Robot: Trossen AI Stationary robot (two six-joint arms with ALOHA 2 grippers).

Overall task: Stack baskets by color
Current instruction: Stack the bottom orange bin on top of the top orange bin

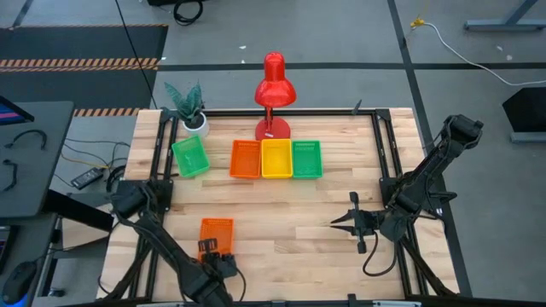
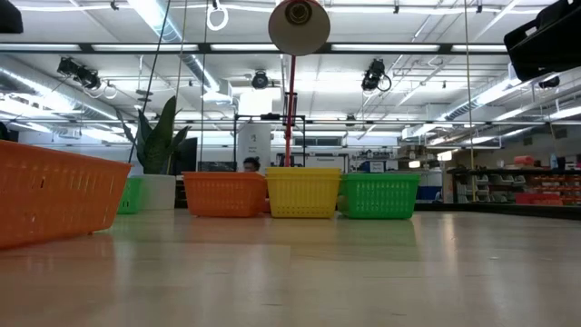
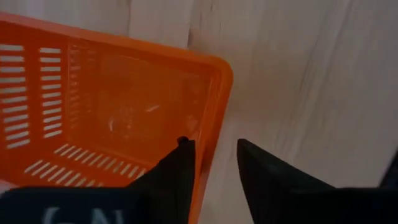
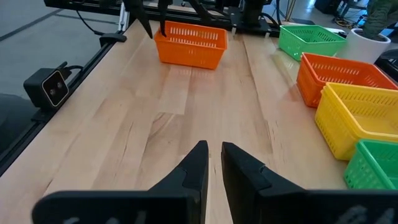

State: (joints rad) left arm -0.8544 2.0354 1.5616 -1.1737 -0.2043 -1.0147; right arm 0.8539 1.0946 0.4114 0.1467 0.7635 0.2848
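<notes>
the counter carries a row of baskets well beyond both arms: orange stack, yellow stack, green stack, with a stray green basket beside them. the loose orange basket sits at the left gripper, fingers parted astride its corner wall, not clenched. it looks light, stiff, slightly slick; a rim pinch suits it. the right gripper waits over bare wood, fingers nearly together, holding nothing.

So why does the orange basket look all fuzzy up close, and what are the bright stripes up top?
In the left wrist view the orange basket sits too near the lens, so it blurs. In the low view the stripes are ceiling lights glaring, and the table shines with their reflection.
</notes>
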